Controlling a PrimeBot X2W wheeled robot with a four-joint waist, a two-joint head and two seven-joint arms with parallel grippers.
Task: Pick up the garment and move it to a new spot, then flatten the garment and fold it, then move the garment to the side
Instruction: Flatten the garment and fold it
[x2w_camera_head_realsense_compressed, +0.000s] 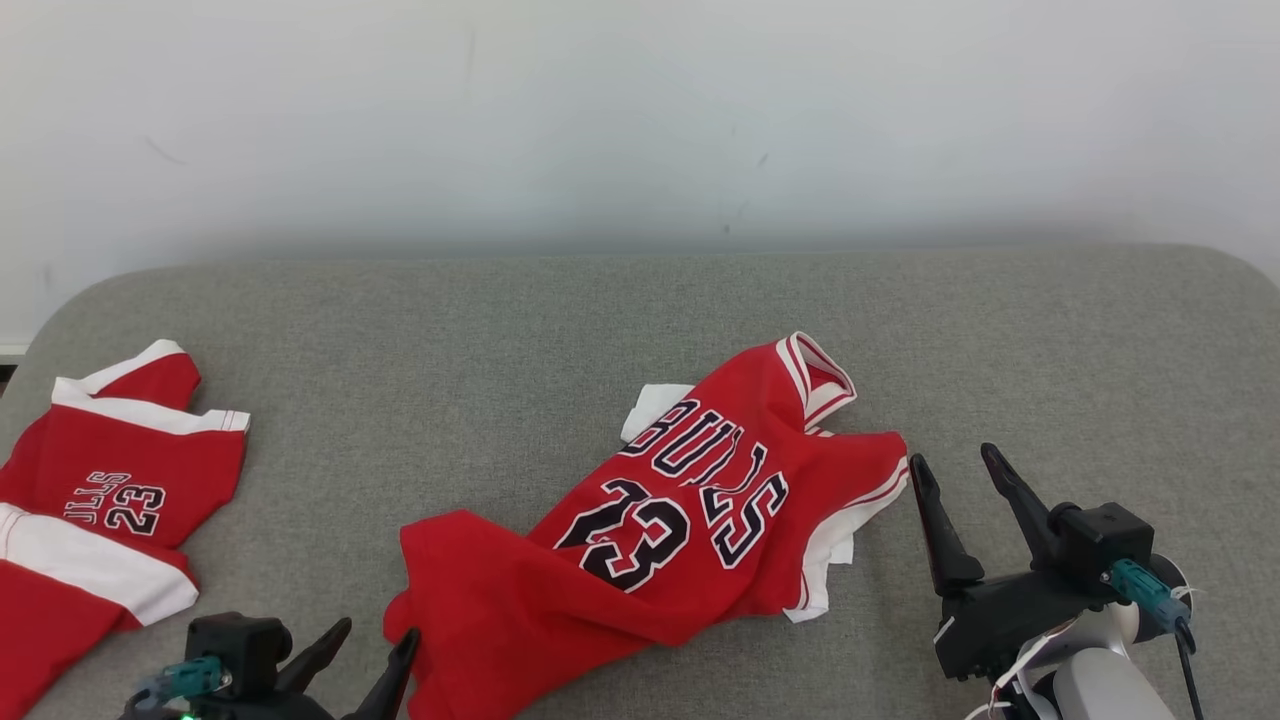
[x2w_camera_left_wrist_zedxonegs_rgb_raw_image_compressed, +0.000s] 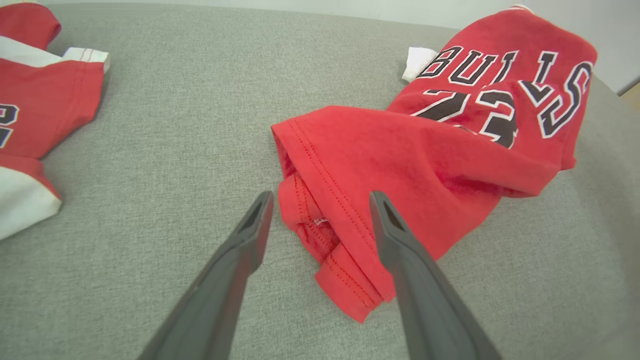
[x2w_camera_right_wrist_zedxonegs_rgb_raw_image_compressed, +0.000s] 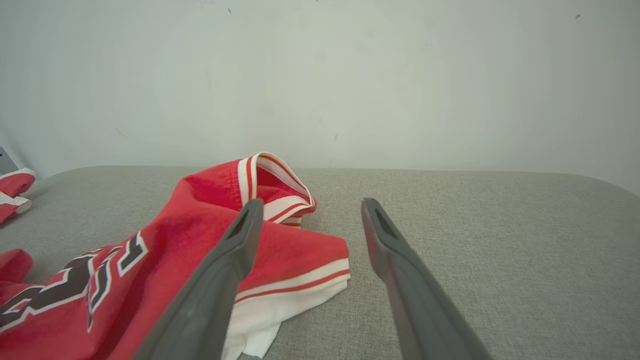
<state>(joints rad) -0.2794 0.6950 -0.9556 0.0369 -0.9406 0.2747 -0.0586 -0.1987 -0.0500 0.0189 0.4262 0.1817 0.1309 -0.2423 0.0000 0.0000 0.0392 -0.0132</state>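
The garment (x2w_camera_head_realsense_compressed: 660, 520) is a red basketball jersey with dark lettering and white trim, lying crumpled on the grey table, collar toward the far right, hem toward me. My left gripper (x2w_camera_head_realsense_compressed: 375, 650) stands open at the hem's near left corner; in the left wrist view the gripper (x2w_camera_left_wrist_zedxonegs_rgb_raw_image_compressed: 321, 200) has the bunched hem (x2w_camera_left_wrist_zedxonegs_rgb_raw_image_compressed: 330, 220) lying between its spread fingers, not pinched. My right gripper (x2w_camera_head_realsense_compressed: 950, 460) is open just right of the jersey's armhole edge. In the right wrist view the right gripper (x2w_camera_right_wrist_zedxonegs_rgb_raw_image_compressed: 310, 207) points past the striped collar (x2w_camera_right_wrist_zedxonegs_rgb_raw_image_compressed: 275, 185), with the jersey's armhole edge showing between its fingers.
A second red and white garment (x2w_camera_head_realsense_compressed: 95, 510) with the same number lies at the table's left edge, also seen as red and white cloth (x2w_camera_left_wrist_zedxonegs_rgb_raw_image_compressed: 40, 105) in the left wrist view. A pale wall (x2w_camera_head_realsense_compressed: 640, 120) stands behind the grey padded table (x2w_camera_head_realsense_compressed: 500, 330).
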